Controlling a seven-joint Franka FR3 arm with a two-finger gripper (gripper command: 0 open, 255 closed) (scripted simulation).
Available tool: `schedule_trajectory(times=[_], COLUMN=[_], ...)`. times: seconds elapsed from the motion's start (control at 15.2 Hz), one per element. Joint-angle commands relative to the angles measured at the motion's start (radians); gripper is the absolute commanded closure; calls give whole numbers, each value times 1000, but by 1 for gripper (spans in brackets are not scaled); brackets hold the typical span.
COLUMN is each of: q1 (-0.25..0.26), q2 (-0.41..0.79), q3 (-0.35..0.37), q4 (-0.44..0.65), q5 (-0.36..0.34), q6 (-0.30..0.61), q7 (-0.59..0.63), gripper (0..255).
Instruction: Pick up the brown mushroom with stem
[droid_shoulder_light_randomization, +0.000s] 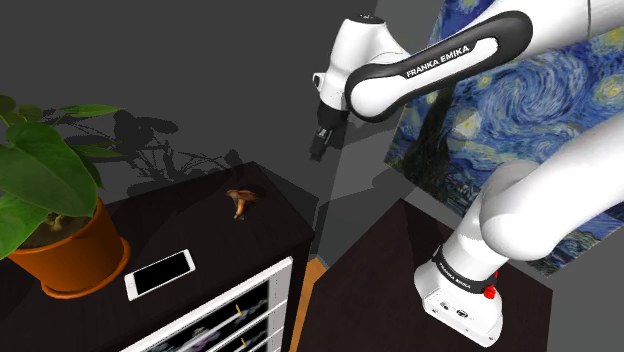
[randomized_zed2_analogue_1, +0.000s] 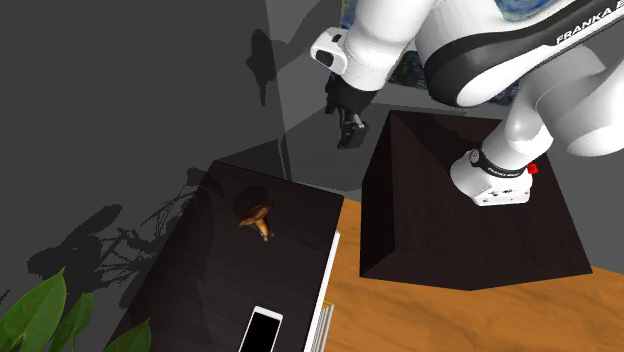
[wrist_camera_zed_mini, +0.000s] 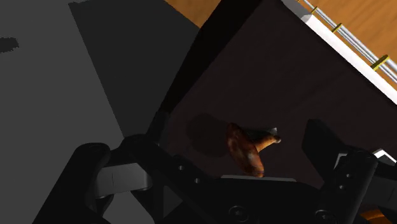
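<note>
The wrist view shows the gripper's (wrist_camera_zed_mini: 238, 121) two black fingers standing apart with nothing between them, the brown mushroom (wrist_camera_zed_mini: 245, 149) lying tipped on the dark cabinet top (wrist_camera_zed_mini: 286, 83) well beyond. The shoulder view adds a white phone (droid_shoulder_light_randomization: 160, 273) near the front edge and an orange pot (droid_shoulder_light_randomization: 75, 255) holding a leafy plant at the opposite end. There the arm bends over, its gripper (droid_shoulder_light_randomization: 320, 145) pointing down in the air past the end edge, with the mushroom (droid_shoulder_light_randomization: 240, 200) near that edge.
</note>
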Motion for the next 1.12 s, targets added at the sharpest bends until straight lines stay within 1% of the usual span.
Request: schedule_trajectory(times=[0.0,0.33,0.66,0.86,1.06], q1=[5,13,25,48,84], q2=[84,285,489,608,724], q3=[5,24,33,21,-2], q4=[13,70,167,242,328], q5=[-7,-41,-117,-176,-221], q6=[97,294,452,527,590], q7=[-6,-10,17,44,62], gripper=[0,0,0,0,0])
